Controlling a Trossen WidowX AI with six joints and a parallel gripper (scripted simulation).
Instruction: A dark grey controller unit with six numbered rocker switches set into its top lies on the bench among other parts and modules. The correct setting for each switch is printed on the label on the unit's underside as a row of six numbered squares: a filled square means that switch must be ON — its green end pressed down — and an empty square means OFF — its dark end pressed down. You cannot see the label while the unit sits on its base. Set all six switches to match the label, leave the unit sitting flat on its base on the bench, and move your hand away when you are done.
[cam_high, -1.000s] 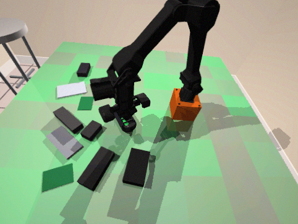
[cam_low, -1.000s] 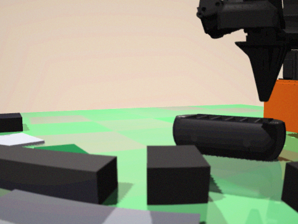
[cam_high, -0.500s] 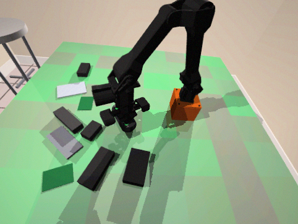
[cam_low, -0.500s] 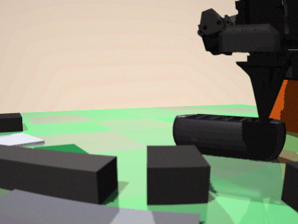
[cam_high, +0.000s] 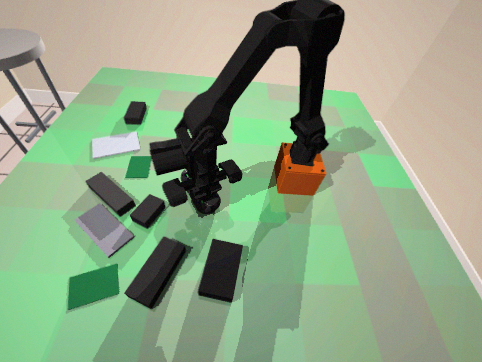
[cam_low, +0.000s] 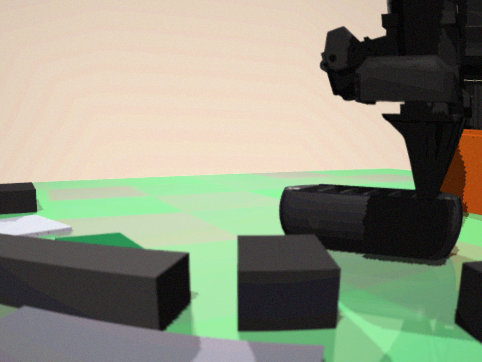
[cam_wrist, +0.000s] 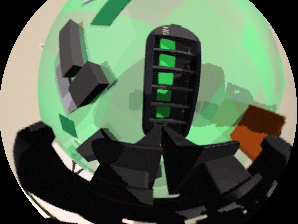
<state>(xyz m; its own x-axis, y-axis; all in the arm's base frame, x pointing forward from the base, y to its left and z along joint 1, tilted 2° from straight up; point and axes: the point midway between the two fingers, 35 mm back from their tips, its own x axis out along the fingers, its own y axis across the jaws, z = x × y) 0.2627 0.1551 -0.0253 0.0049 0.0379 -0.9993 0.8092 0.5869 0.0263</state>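
Note:
The dark grey controller unit (cam_high: 206, 206) (cam_low: 325, 215) (cam_wrist: 148, 90) sits on its base, switches up. In the wrist view its row of rocker switches (cam_wrist: 167, 61) shows green parts, brighter at the far end and darker nearer the fingers; the nearest switch is mostly hidden, and I cannot tell every setting. The label underneath is hidden. My gripper (cam_low: 427, 193) (cam_wrist: 161, 129) is shut and empty, pointing down. Its tips are at the unit's top near the right end in the exterior view, seemingly touching it. In the top view the arm covers much of the unit.
A small black block (cam_high: 148, 211) (cam_low: 287, 285) and a long dark block (cam_high: 110, 193) (cam_low: 90, 275) lie beside the unit. Two larger black blocks (cam_high: 157, 272) (cam_high: 221, 270), grey (cam_high: 100, 225) and white (cam_high: 115, 145) plates and green plates (cam_high: 93, 286) (cam_high: 138, 167) lie around. The orange box (cam_high: 300, 180) stands under the arm.

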